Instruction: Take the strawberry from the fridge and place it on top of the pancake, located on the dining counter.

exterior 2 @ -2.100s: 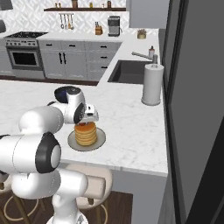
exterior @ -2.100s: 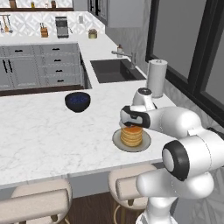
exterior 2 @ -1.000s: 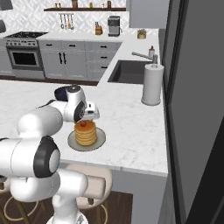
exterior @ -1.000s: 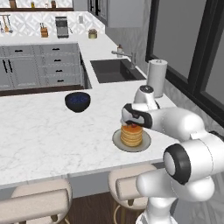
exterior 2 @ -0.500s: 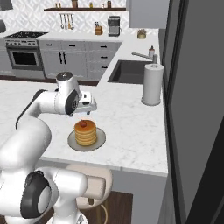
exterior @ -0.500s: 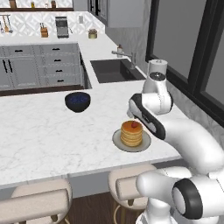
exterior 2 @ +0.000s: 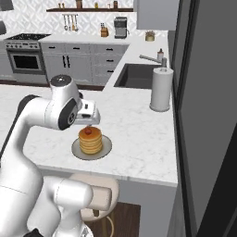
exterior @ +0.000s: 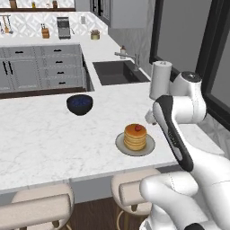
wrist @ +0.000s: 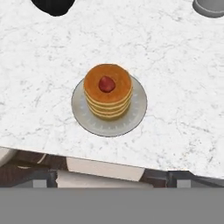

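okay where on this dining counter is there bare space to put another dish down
Widest bare stretch of the dining counter: left of the pancake plate, in front of the dark blue bowl. A smaller patch lies between the plate and the paper towel roll. Tightest is the sink end.

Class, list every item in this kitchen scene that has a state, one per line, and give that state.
strawberry: resting on top of the pancake stack, released.
pancake: stacked upright on its plate, topped.
plate: flat on the dining counter, loaded.
tool: open, empty, raised clear of the stack.
blue bowl: upright on the counter.
paper towel roll: standing upright near the sink.
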Tool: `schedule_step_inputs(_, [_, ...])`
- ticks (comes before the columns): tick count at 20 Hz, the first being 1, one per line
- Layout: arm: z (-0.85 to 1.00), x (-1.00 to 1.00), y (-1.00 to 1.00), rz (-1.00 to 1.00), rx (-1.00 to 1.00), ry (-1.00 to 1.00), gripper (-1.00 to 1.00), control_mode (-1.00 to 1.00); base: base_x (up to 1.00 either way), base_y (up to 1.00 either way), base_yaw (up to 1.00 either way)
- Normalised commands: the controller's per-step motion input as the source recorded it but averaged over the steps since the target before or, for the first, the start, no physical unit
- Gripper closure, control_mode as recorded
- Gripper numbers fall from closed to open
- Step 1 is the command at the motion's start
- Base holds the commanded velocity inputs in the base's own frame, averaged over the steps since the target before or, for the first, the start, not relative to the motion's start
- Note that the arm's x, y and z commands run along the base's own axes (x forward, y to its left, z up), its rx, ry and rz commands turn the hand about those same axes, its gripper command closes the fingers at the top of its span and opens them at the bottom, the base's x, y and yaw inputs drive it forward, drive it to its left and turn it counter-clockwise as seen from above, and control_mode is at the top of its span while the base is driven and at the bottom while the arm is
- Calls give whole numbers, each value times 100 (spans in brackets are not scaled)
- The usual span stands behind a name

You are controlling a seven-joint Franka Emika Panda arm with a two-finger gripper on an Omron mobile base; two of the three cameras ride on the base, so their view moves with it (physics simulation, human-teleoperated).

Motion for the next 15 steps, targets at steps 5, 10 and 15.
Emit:
schedule_step_inputs(5, [25,-99,0,0,6,-3,-100,-100,0,0,0])
schedule_step_inputs(10, [54,-50,5,0,0,-4,-100,-100,0,0,0])
schedule_step_inputs(15, [21,11,47,0,-14,13,-100,-100,0,0,0])
